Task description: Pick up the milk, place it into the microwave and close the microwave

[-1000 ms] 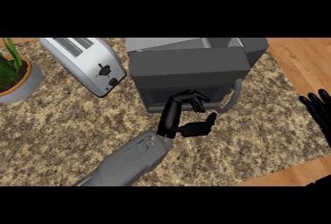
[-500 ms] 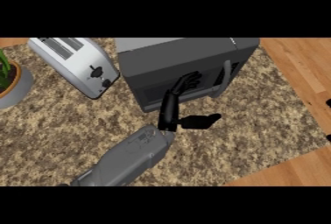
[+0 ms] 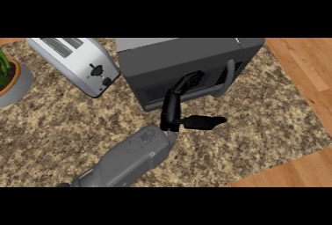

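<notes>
Straight fingers of the left hand (image 3: pixel 174 105) pressed the microwave (image 3: pixel 188 66) door at upper centre; open counter (image 3: pixel 259 132) lay lower right, toaster (image 3: pixel 77 63) upper left.

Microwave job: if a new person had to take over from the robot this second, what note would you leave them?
Left hand: open, straight fingers laid against the microwave door beside its handle, thumb sticking out to the side.
Right hand: not in view.
Milk: not visible anywhere on the counter; likely inside the microwave, but that cannot be confirmed.
Done: the door looks shut, flush with the front.
Left: check that the door is fully closed, then draw the left hand back.
Nearby: toaster and potted plant, both clear of the hand.
</notes>
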Tool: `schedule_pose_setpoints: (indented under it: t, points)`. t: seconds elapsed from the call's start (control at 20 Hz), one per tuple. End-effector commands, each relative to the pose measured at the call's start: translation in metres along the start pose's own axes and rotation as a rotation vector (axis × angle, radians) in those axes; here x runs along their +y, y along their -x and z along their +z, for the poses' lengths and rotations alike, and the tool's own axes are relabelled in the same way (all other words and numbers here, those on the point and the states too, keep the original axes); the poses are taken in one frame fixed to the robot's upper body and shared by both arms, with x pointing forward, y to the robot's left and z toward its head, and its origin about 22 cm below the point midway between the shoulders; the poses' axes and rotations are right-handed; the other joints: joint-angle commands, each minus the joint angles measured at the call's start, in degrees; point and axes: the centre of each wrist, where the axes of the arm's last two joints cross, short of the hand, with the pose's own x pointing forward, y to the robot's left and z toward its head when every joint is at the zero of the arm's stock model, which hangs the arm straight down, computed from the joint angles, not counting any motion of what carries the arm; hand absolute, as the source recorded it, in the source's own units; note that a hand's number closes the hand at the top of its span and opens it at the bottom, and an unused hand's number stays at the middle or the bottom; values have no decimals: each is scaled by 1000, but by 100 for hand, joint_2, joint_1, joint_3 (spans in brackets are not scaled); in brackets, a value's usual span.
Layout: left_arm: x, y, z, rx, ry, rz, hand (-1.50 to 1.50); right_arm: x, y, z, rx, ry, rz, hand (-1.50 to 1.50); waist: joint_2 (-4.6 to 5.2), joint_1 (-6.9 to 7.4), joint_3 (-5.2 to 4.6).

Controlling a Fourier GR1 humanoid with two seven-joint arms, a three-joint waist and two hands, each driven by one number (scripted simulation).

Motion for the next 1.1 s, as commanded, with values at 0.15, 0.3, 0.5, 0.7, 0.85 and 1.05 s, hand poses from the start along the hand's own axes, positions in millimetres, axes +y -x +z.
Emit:
schedule_pose_setpoints:
  t: [0.15, 0.3, 0.5, 0.7, 0.85, 1.05]
  points:
    - [7, -9, -26, -9, -106, 6, -150, -7, 0, -8, -5, 4, 39, 150, 80, -3, 0]
    - [6, -11, -30, -18, -101, 5, -150, -10, -1, -13, -22, 11, 46, 150, 78, 31, 9]
    - [6, -9, -28, -22, -112, 11, -150, -15, -1, -17, -17, 4, 57, 150, 123, -9, 5]
    - [3, -12, -27, -39, -89, 22, -150, 30, 35, 1, 1, 84, -314, -150, 173, 118, 41]
    - [3, -9, -26, -42, -83, 18, -150, 29, 39, -1, 2, 96, -355, -150, 193, 99, 28]
    - [2, -13, -30, -37, -93, 28, -150, 28, 46, 1, 22, 86, -414, -150, 185, 51, 27]
